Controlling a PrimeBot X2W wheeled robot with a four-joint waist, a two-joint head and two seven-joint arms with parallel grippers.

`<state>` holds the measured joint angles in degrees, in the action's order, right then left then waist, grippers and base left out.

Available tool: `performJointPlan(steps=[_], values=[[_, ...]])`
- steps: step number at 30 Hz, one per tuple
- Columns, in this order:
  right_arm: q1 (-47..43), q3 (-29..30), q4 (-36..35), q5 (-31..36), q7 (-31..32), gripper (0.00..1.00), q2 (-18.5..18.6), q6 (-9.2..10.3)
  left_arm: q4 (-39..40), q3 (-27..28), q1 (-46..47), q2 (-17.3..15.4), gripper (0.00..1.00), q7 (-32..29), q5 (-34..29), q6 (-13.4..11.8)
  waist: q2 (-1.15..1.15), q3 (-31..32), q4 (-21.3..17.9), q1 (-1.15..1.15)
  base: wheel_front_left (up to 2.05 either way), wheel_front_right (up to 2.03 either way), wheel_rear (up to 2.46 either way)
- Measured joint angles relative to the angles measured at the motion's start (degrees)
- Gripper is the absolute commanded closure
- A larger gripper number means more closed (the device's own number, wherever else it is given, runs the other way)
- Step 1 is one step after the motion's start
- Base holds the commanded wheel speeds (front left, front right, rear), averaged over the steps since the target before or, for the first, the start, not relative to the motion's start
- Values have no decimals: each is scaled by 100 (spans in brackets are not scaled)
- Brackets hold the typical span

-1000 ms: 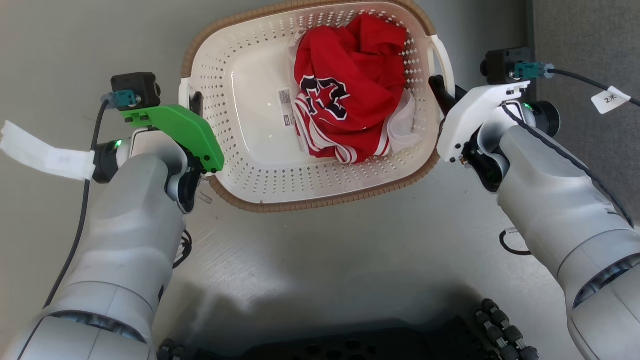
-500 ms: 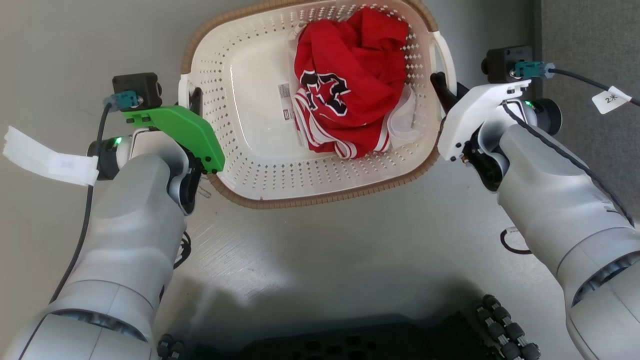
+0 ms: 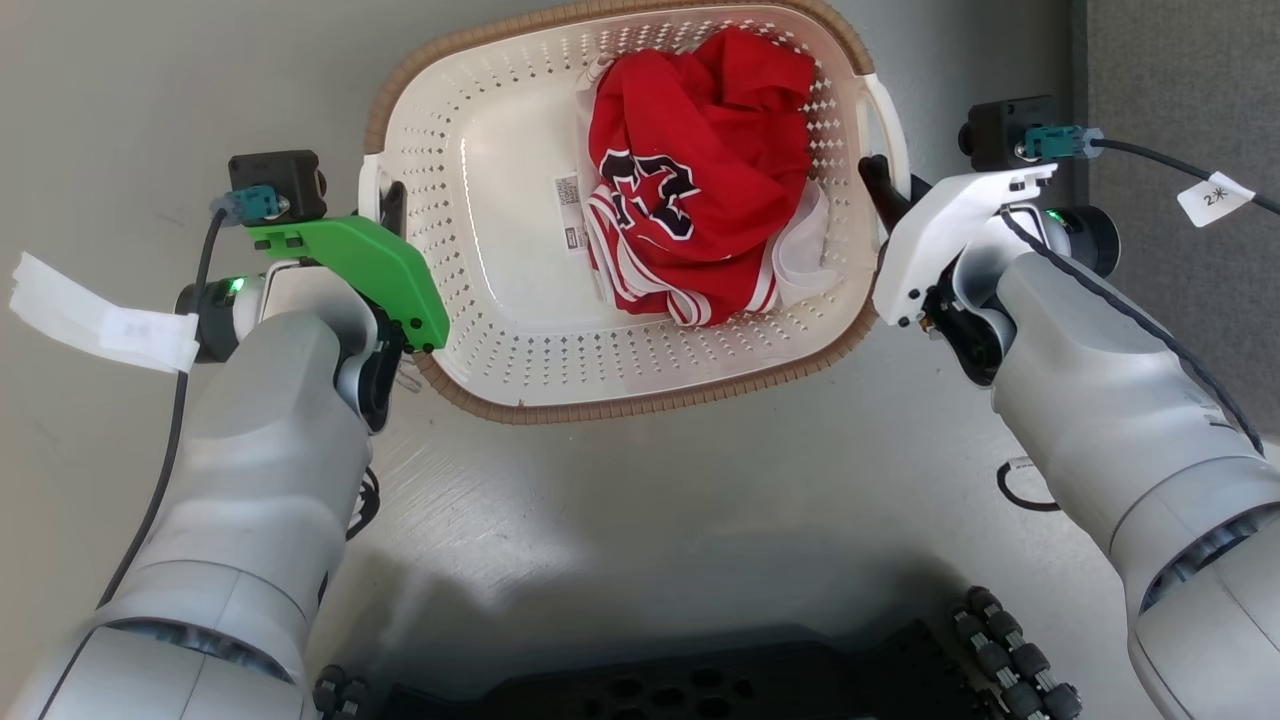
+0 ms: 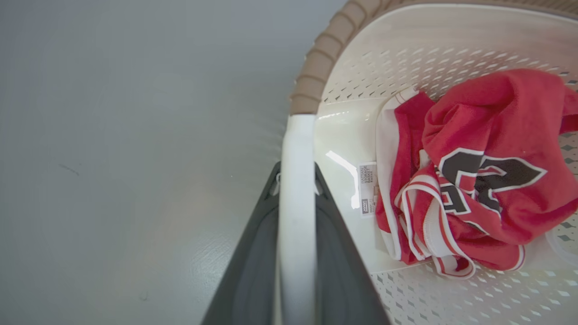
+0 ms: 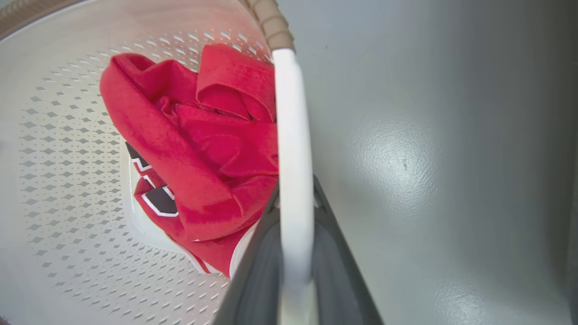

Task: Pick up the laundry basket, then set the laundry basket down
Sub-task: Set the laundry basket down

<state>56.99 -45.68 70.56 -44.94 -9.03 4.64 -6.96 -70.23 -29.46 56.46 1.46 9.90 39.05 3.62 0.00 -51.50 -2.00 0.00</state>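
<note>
The laundry basket (image 3: 620, 408), cream-white and perforated with a brown woven-look rim, lies between my two arms in the head view. A crumpled red jersey (image 3: 700, 170) with black and white lettering fills its right half. My left gripper (image 3: 392, 200) is shut on the basket's left white handle (image 4: 295, 149), which runs between the dark fingers (image 4: 253, 253). My right gripper (image 3: 880, 185) is shut on the right white handle (image 5: 293, 135) in the same way. I cannot tell whether the basket's bottom touches the floor.
Smooth grey floor (image 3: 700, 500) surrounds the basket. A darker carpeted strip (image 3: 1180, 80) runs along the right edge. My black base (image 3: 700, 685) sits at the bottom, with a small black cable loop (image 3: 1015, 490) on the floor by the right arm.
The basket rose a little in the picture half a second ago and has come back down. Both grippers stay shut on the handles.
</note>
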Motion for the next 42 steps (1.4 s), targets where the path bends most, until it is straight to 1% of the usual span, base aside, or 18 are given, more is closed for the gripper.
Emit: performJointPlan(steps=[3, 27, 30, 31, 32, 33, 34, 37, 42], values=[[0, 0, 10, 0, 1, 100, -1, -1, -21, 0, 4, 0, 100, 3, 0, 42, 0, -20, 2, 0, 0, 0, 0], [48, 8, 22, -47, -1, 100, 20, -59, -101, -12, 112, -10, 100, 75, 10, 127, 0, -92, 18, 0, 0, 0, 0], [59, -18, 35, -47, -3, 100, 14, -59, -101, -18, 114, -14, 100, 14, 78, 190, 0, -83, 16, 0, 0, 0, 0], [62, -19, 36, -47, -4, 79, 12, -58, -80, -14, 114, -22, 100, 1, 118, 214, 0, -81, 15, 0, 0, 0, 0], [62, -27, 36, -46, -4, 9, 8, -58, -26, 12, 114, -34, 60, -27, 229, 248, 0, -78, 13, 0, 0, 0, 0], [64, -46, 34, -41, -12, 0, 16, -58, 10, -8, 114, -49, 5, -24, 250, 248, 0, -75, 12, 0, 0, 0, 0], [65, -49, 34, -41, -40, 0, 38, -52, 24, -14, 115, -77, 0, -27, 254, 249, 0, -72, 13, 0, 0, 0, 0], [95, -62, 34, -40, -70, 0, 141, -52, 55, -25, 115, -214, 0, -20, 266, 252, 0, -62, 18, 0, 0, 0, 0], [147, -71, 12, -40, -180, 0, 144, -52, 81, -34, 114, -219, 0, 11, 323, 267, 0, -16, 28, 0, 0, 0, 0]])
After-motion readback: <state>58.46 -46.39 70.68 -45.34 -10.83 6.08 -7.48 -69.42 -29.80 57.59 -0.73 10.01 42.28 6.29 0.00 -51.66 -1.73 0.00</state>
